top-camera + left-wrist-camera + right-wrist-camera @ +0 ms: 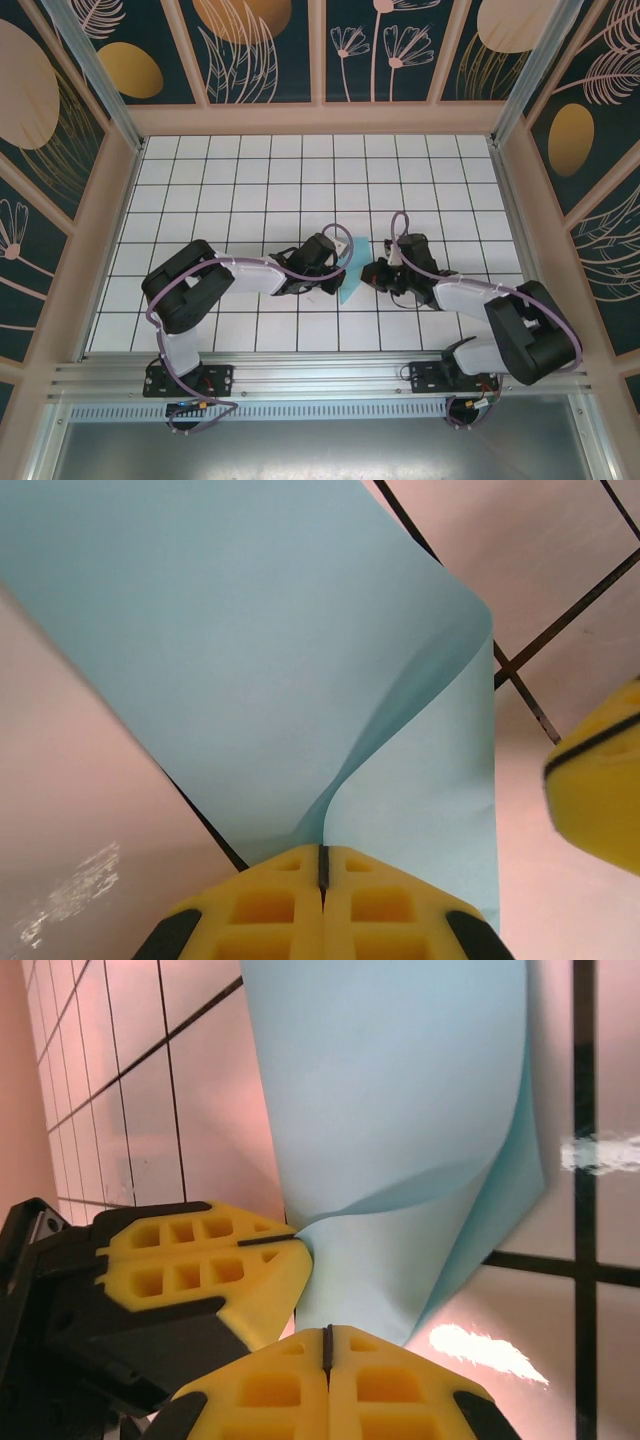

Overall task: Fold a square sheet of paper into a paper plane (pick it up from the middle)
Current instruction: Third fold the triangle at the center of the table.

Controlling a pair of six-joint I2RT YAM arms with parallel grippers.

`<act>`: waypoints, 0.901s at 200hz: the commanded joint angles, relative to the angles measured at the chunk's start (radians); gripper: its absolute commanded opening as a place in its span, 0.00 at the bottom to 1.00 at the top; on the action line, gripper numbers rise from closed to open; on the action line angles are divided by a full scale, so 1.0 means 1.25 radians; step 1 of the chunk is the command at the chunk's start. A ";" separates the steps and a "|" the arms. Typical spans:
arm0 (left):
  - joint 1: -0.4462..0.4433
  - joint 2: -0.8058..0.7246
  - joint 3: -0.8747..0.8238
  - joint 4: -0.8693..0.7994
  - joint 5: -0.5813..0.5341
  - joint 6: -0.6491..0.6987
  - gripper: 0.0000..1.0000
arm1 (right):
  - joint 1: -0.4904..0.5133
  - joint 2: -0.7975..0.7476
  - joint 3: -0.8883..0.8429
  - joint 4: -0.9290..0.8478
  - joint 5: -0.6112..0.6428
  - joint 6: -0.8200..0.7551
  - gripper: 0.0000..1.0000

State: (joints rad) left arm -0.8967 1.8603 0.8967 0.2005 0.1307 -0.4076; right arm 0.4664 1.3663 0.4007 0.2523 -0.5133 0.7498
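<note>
The light-blue square sheet of paper [353, 272] lies on the white grid table [250, 180] between the two arms, bent over into a loose curl. My left gripper [322, 865] is shut on one edge of the sheet [250, 650], its yellow fingers [270, 905] pressed together. My right gripper [327, 1348] is shut just clear of the sheet [400, 1110]. The left gripper's yellow fingers [200, 1270] lie close beside it, pinching the curl. In the top view the left gripper [335, 262] and the right gripper [372, 272] meet at the paper.
The table is ringed by a beige frame [115, 200] with dark floral panels [260, 50]. An aluminium rail [320, 375] runs along the near edge at the arm bases. A yellow finger of the right gripper [600, 780] shows in the left wrist view.
</note>
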 commanded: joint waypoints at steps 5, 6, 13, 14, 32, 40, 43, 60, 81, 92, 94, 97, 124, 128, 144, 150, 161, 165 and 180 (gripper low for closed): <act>0.004 0.032 0.012 -0.067 -0.015 0.019 0.01 | -0.005 0.067 0.055 -0.006 -0.039 -0.053 0.04; 0.004 0.032 0.013 -0.068 -0.015 0.020 0.01 | -0.005 0.069 0.057 -0.006 -0.038 -0.054 0.04; 0.005 0.034 0.017 -0.076 -0.015 0.023 0.01 | -0.006 0.083 0.064 -0.009 -0.029 -0.057 0.04; 0.004 0.034 0.018 -0.076 -0.016 0.024 0.01 | -0.005 0.086 0.066 -0.010 -0.028 -0.057 0.04; 0.005 0.038 0.021 -0.082 -0.015 0.024 0.01 | -0.006 0.128 0.081 -0.038 0.009 -0.077 0.04; 0.004 0.040 0.021 -0.082 -0.014 0.023 0.00 | -0.005 0.148 0.089 -0.058 0.027 -0.087 0.04; 0.004 0.041 0.021 -0.082 -0.013 0.023 0.01 | -0.006 0.156 0.092 -0.066 0.031 -0.091 0.04; 0.005 0.043 0.022 -0.084 -0.011 0.023 0.01 | -0.006 0.182 0.107 -0.106 0.050 -0.105 0.04; 0.004 0.043 0.023 -0.088 -0.014 0.023 0.01 | -0.006 0.153 0.115 -0.118 0.044 -0.108 0.04; 0.005 0.044 0.025 -0.091 -0.015 0.024 0.01 | -0.011 0.126 0.124 -0.123 0.037 -0.110 0.04; 0.005 0.045 0.024 -0.091 -0.014 0.024 0.01 | -0.012 0.121 0.126 -0.124 0.036 -0.111 0.04; 0.005 0.045 0.024 -0.092 -0.015 0.024 0.01 | -0.015 0.115 0.129 -0.125 0.033 -0.111 0.05; 0.005 0.045 0.026 -0.096 -0.016 0.024 0.01 | -0.050 0.079 0.142 -0.118 0.004 -0.121 0.05; 0.005 0.046 0.027 -0.097 -0.016 0.024 0.01 | -0.055 0.080 0.142 -0.115 -0.004 -0.123 0.05; 0.005 0.046 0.028 -0.097 -0.016 0.023 0.01 | -0.072 0.092 0.146 -0.106 -0.025 -0.133 0.05; 0.004 0.046 0.029 -0.097 -0.017 0.023 0.01 | -0.077 0.100 0.147 -0.101 -0.040 -0.135 0.05; 0.004 0.046 0.029 -0.097 -0.015 0.023 0.01 | -0.080 0.113 0.146 -0.089 -0.051 -0.135 0.05; 0.004 0.047 0.029 -0.097 -0.016 0.022 0.01 | -0.081 0.117 0.146 -0.084 -0.056 -0.133 0.05; 0.004 0.047 0.032 -0.098 -0.015 0.022 0.01 | -0.081 0.139 0.148 -0.073 -0.071 -0.129 0.05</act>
State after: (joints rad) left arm -0.8963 1.8732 0.9318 0.1543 0.1299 -0.3962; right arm 0.3706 1.4994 0.5682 0.1349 -0.5423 0.6071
